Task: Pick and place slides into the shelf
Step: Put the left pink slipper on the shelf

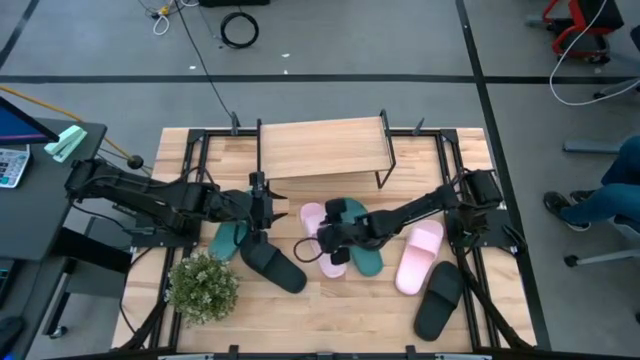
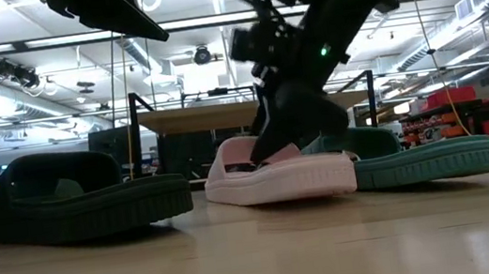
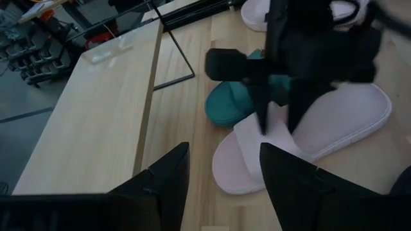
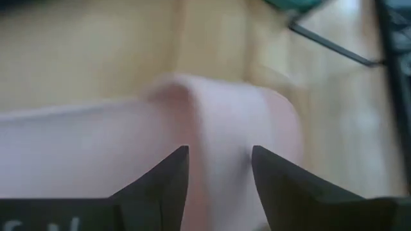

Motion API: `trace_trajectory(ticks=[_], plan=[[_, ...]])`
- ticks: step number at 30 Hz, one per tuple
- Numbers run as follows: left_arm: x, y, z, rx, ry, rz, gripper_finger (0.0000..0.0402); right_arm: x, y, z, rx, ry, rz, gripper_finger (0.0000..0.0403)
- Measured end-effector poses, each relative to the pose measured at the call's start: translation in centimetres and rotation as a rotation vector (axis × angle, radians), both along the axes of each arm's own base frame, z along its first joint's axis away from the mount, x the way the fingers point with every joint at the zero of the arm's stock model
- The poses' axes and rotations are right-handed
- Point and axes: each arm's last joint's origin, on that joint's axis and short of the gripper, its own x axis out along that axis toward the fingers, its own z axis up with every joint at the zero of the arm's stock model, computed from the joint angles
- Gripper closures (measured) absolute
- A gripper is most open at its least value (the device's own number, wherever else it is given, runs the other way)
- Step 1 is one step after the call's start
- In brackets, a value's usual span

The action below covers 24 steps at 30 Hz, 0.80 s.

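A pale pink slide (image 1: 322,243) (image 2: 278,178) lies flat on the tabletop in front of the shelf (image 1: 320,148), with a teal slide (image 1: 362,240) (image 2: 418,160) beside it. My right gripper (image 1: 330,236) (image 4: 219,168) is open, and its fingers stand down over the pink slide's strap (image 4: 218,122). My left gripper (image 1: 262,205) (image 3: 223,170) is open and empty. It hangs above the table near the shelf's left legs and faces the pink slide (image 3: 321,128). A second teal slide (image 1: 228,238) and a black slide (image 1: 272,266) (image 2: 83,201) lie below it. My right gripper comes at the pink slide from above, one finger (image 3: 260,112) on either side of the strap's edge (image 3: 276,131). The slide lies flat on the table. I cannot tell whether the fingers touch the strap.
A second pink slide (image 1: 418,258) and a second black slide (image 1: 440,298) lie near the table's right edge. A small potted plant (image 1: 203,288) stands at the near left. The shelf's black wire leg (image 3: 183,61) is close to the teal slide (image 3: 234,106). A seated person's legs (image 1: 600,195) show beyond the right edge.
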Motion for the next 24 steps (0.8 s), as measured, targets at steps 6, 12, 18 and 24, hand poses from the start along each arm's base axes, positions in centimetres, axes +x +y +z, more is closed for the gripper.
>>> trace_trajectory(ticks=[6,12,18,24], plan=[[0.0,0.0,0.0,-0.001,-0.001,0.000,0.0213,0.2,-1.8,0.3,-0.023,-0.014,-0.069,0.0225],[0.0,0.0,0.0,-0.001,0.000,0.001,0.0212,0.3,-3.0,0.4,0.032,-0.032,-0.114,0.0260],[0.0,0.0,0.0,-0.001,0.000,0.001,0.0219,0.3,-3.0,0.4,0.099,-0.040,-0.109,0.0384],[0.0,0.0,0.0,-0.001,0.000,0.001,0.0226,-0.3,-1.9,1.9,0.098,-0.107,-0.198,0.0382]])
